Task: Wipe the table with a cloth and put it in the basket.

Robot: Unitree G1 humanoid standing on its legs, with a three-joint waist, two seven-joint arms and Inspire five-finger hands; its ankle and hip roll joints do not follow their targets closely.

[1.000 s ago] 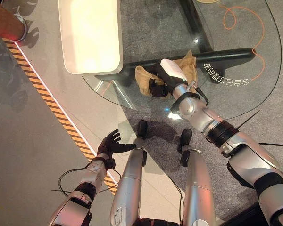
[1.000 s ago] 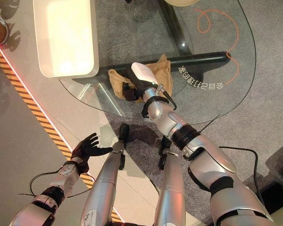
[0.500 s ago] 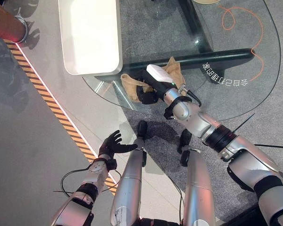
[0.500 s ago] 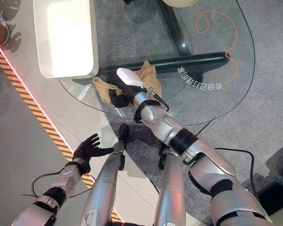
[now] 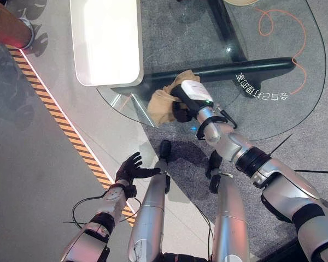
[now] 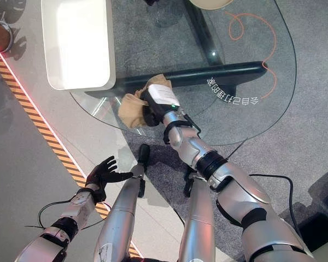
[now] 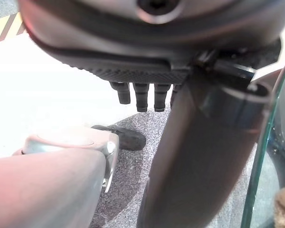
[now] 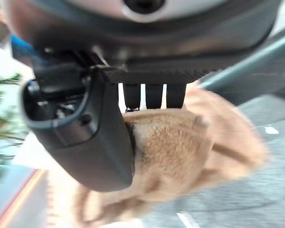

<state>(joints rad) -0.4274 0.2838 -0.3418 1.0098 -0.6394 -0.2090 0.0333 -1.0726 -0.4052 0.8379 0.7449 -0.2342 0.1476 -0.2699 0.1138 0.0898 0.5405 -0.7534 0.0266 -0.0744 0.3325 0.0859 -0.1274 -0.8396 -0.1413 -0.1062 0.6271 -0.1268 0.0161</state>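
A: Nearest the robot, what is the left hand (image 5: 132, 167) doing?

B: It hangs at about table-top height by the striped tape (image 5: 71, 137), off the table, fingers spread and relaxed, holding nothing.

A: And the right hand (image 5: 188, 101)?

B: It's above the round glass table (image 5: 295, 109), closed on the tan cloth (image 5: 161, 103). In the right wrist view the fingers and thumb curl down into the cloth (image 8: 175, 147), so I'd call that a grip on it.

A: Where does the cloth lie?

B: Bunched under that hand, close to the table's near-left edge, just short of the white tray-like basket (image 5: 106, 38) beyond it.

A: What might go wrong?

B: The cloth is near the rim, so a further stroke that way could push it off the glass. A bunched cloth also wipes a narrow strip. And when lifting it to the basket, a shallow grip might let it slip.
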